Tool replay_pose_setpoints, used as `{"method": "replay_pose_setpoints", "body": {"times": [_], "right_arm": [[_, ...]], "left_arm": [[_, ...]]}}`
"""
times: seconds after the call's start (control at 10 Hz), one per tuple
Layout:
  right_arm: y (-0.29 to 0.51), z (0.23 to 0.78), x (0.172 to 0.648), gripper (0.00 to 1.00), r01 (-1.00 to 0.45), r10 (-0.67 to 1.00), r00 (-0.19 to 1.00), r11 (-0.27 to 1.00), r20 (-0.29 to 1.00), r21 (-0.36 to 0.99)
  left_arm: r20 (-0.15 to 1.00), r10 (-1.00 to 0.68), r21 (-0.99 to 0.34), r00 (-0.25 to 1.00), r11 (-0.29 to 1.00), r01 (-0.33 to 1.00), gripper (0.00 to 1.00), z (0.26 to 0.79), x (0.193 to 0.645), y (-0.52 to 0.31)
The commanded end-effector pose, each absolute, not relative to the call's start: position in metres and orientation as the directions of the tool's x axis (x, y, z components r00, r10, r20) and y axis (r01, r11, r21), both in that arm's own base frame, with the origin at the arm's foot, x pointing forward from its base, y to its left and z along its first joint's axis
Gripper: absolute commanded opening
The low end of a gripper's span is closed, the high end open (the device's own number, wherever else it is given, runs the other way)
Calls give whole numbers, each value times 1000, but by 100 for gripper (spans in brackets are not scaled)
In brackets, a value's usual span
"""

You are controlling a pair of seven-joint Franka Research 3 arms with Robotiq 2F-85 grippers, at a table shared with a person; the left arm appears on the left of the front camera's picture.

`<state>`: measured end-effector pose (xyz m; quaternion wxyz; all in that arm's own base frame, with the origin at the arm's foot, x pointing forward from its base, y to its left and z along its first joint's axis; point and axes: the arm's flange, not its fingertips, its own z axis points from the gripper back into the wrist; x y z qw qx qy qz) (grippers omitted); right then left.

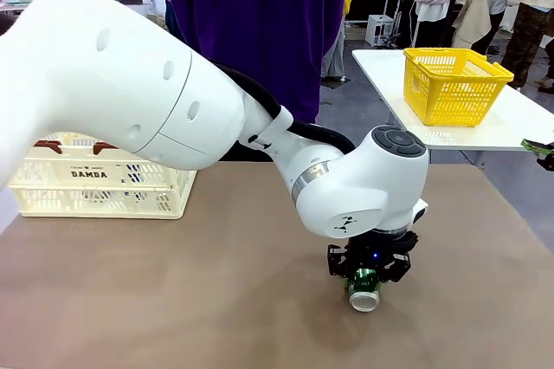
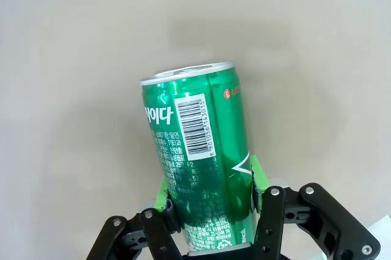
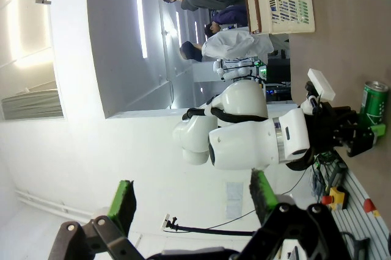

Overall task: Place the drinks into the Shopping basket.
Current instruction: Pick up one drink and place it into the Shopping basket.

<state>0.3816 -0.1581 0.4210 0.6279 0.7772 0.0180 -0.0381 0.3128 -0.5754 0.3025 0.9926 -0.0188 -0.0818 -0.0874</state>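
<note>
A green can (image 1: 363,288) with a silver top is one of the drinks. It sits between the green pads (image 2: 257,174) of my left gripper (image 1: 370,272), which is shut on its lower body near the table's front right. The can (image 2: 198,156) tilts, its barcode facing the wrist camera. The right wrist view also catches this can (image 3: 372,104) far off in the left gripper. The cream Shopping basket (image 1: 95,191), marked DAMDA, stands at the table's left behind my left arm. My right gripper (image 3: 194,202) is open with nothing between its fingers, off the table.
A yellow mesh basket (image 1: 454,83) rests on a white side table (image 1: 511,126) at the back right. A person in a purple top (image 1: 260,22) stands at the far side. Bare brown tabletop (image 1: 173,300) lies between the can and the cream basket.
</note>
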Motion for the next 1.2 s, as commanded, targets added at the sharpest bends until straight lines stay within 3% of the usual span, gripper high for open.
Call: {"method": "replay_pose_setpoints", "body": {"times": [0.0, 0.2, 0.5, 0.8, 1.1], "right_arm": [[-161, 426, 382, 100, 88, -23, 995, -225, -96, 970], [-161, 426, 382, 100, 88, -23, 995, -225, -96, 970], [-161, 426, 382, 100, 88, -23, 995, -225, -96, 970], [-161, 426, 382, 100, 88, -23, 995, -225, -96, 970], [-161, 426, 382, 100, 88, -23, 995, -225, -96, 970]], "left_arm": [[207, -153, -28, 966, 986, 162, 0, 321, 308, -566], [216, -198, -60, 956, 975, 215, 0, 396, 301, -540], [145, -256, -97, 956, 958, 271, 0, 523, 236, -494], [163, -270, -170, 949, 940, 296, 0, 543, 201, -458], [163, -286, -114, 944, 945, 306, 0, 556, 198, -490]]}}
